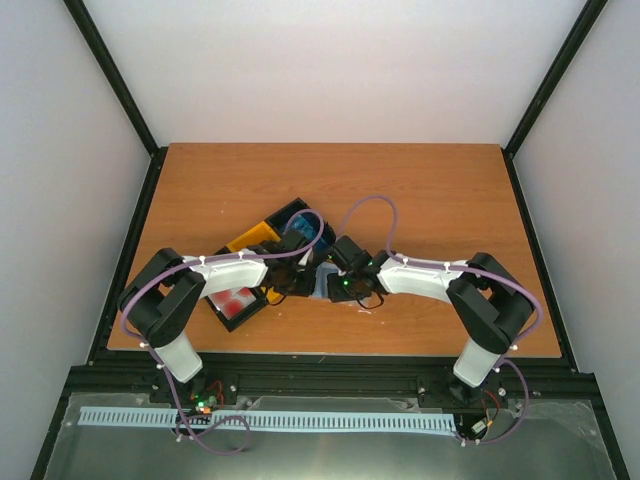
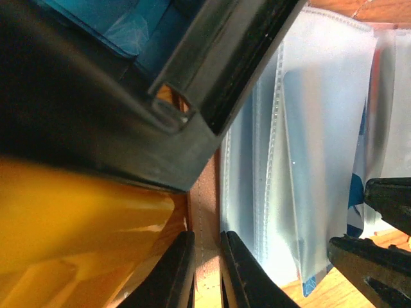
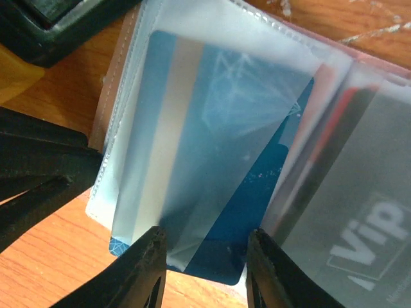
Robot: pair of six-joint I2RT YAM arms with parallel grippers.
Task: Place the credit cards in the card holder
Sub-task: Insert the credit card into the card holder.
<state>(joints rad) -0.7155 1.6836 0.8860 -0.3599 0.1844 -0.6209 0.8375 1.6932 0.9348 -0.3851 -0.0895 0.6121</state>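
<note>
The card holder (image 1: 322, 290) lies open on the table between my two grippers; its translucent pockets (image 3: 212, 70) fill the right wrist view. My left gripper (image 2: 207, 273) is shut on its tan leather edge (image 2: 205, 212). A blue credit card (image 3: 270, 186) sits skewed and partly inside a pocket, its lower end sticking out. My right gripper (image 3: 204, 269) is open, one finger on each side of that lower end. A grey "VIP" card (image 3: 366, 244) and a red-edged card (image 3: 324, 122) sit in the pockets to the right.
A black bin (image 1: 238, 318) holding red-and-white cards (image 1: 235, 300), a yellow bin (image 1: 250, 238) and a black bin with blue cards (image 1: 305, 228) stand just left of and behind the holder. The black bin's corner (image 2: 186, 122) nearly touches the holder. The right fingers (image 2: 385, 202) show in the left wrist view.
</note>
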